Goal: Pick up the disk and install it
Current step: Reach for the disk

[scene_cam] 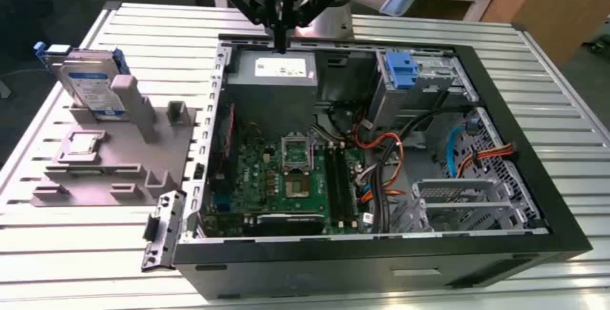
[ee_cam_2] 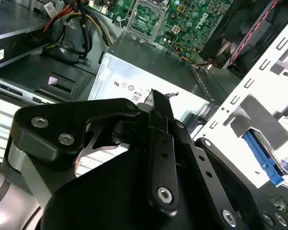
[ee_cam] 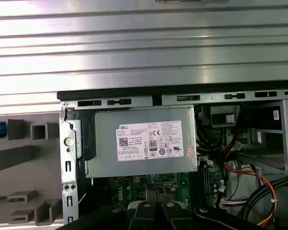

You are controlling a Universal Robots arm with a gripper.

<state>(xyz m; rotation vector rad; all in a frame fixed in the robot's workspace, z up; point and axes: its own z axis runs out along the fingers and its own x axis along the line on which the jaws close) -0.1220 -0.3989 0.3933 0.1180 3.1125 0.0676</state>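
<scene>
Exterior view first: the disk (scene_cam: 93, 85) stands upright in a slot of the grey fixture (scene_cam: 105, 174) at the exterior view's upper left, outside the computer case (scene_cam: 381, 271). I think it is set on edge so that its top stays free for a grasp from above. The case lies on its side without a cover, probably so the bays can be reached from above. The gripper (scene_cam: 281, 44) hangs at the upper middle, over the power supply (scene_cam: 276, 71) and well apart from the disk. Its fingers are pressed together and hold nothing. I count one disk, one gripper, one power supply and one bare blue bracket (scene_cam: 402, 71) in the bay at the upper right.

Second wrist view: the fingers (ee_cam_2: 158, 108) meet in one dark bar above the white label (ee_cam_2: 125, 86) of the power supply, with no gap and nothing between them.

First wrist view: one power supply with one white label sits inside the case rim, and the slatted table (ee_cam: 144, 43) lies beyond it.
</scene>
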